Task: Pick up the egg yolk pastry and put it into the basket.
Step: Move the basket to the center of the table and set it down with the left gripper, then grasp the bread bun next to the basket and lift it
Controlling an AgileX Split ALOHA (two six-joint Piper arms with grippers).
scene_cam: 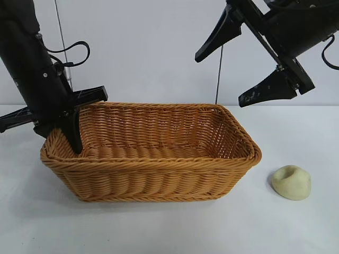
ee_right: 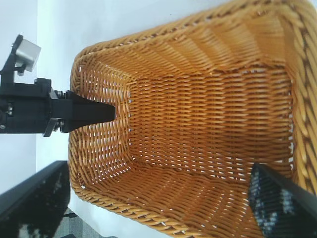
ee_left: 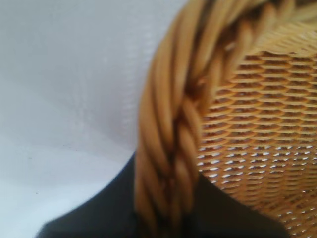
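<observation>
The egg yolk pastry (scene_cam: 291, 182), a pale yellow dented lump, lies on the white table to the right of the basket, apart from it. The orange-brown wicker basket (scene_cam: 153, 177) stands in the middle and is empty inside; it also fills the right wrist view (ee_right: 208, 99). My left gripper (scene_cam: 66, 135) is shut on the basket's left braided rim (ee_left: 168, 114), one finger inside and one outside (ee_left: 166, 210). My right gripper (scene_cam: 241, 69) hangs open and empty high above the basket's right end, with the basket floor between its fingers (ee_right: 153, 208). The pastry shows in neither wrist view.
The white table (scene_cam: 296, 233) runs around the basket, with a pale wall behind. The left arm (ee_right: 44, 111) reaches in over the basket's left rim in the right wrist view.
</observation>
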